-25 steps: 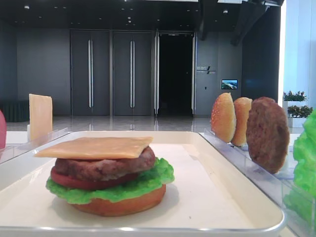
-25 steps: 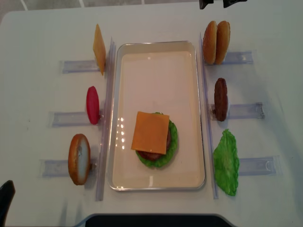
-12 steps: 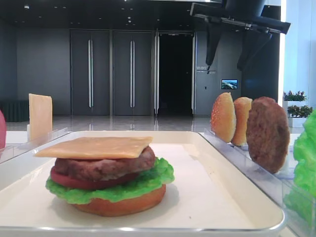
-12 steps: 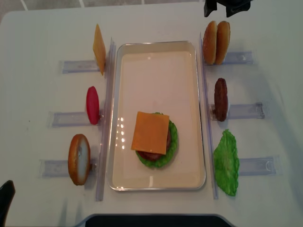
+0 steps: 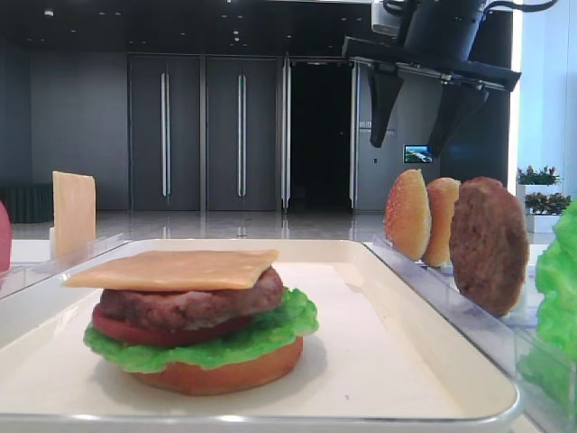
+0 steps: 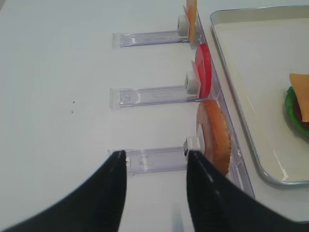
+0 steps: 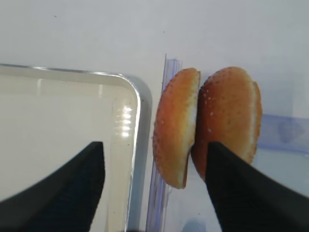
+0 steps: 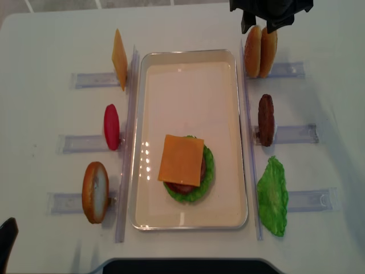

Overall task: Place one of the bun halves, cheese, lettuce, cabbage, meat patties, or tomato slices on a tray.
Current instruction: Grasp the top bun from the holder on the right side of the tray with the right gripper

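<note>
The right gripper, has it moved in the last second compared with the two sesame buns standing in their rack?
Yes. In the overhead view the right gripper has come down the picture to overlap the sesame buns, jaws open.

Bright, even overhead light on the white table [image 8: 51, 34]; soft, faint shadows only. Specular glints along the tray [image 8: 142, 154] floor and rim. Dim, dark hall behind in the low front view, blown-out daylight at its right edge. Blurred, out-of-focus black fingers [image 6: 108, 193] close to both wrist lenses. Mild softness overall.
</note>
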You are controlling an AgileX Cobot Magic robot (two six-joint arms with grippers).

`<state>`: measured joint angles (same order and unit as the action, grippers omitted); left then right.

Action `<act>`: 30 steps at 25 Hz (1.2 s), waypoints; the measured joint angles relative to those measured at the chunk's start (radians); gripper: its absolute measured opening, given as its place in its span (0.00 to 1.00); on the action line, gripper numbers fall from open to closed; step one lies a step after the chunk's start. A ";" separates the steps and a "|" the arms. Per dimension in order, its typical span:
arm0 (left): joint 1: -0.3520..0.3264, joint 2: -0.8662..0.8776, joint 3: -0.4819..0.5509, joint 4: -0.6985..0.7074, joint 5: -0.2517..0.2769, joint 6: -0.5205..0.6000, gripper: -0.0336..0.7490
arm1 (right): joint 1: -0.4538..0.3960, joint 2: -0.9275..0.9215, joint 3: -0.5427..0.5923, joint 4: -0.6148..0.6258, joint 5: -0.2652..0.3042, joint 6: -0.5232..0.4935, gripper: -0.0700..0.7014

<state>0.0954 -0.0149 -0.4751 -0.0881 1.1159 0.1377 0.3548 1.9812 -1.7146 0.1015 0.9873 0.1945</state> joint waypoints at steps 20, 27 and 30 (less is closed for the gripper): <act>0.000 0.000 0.000 0.000 0.000 0.000 0.45 | 0.000 0.029 -0.001 -0.001 -0.040 -0.023 0.69; 0.000 0.000 0.000 0.000 0.000 0.000 0.45 | 0.000 0.029 -0.001 -0.001 -0.046 -0.024 0.69; 0.000 0.000 0.000 0.000 0.000 0.000 0.45 | -0.005 0.033 -0.001 0.000 -0.046 -0.024 0.69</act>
<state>0.0954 -0.0149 -0.4751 -0.0881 1.1159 0.1377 0.3495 2.0138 -1.7155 0.1015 0.9413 0.1701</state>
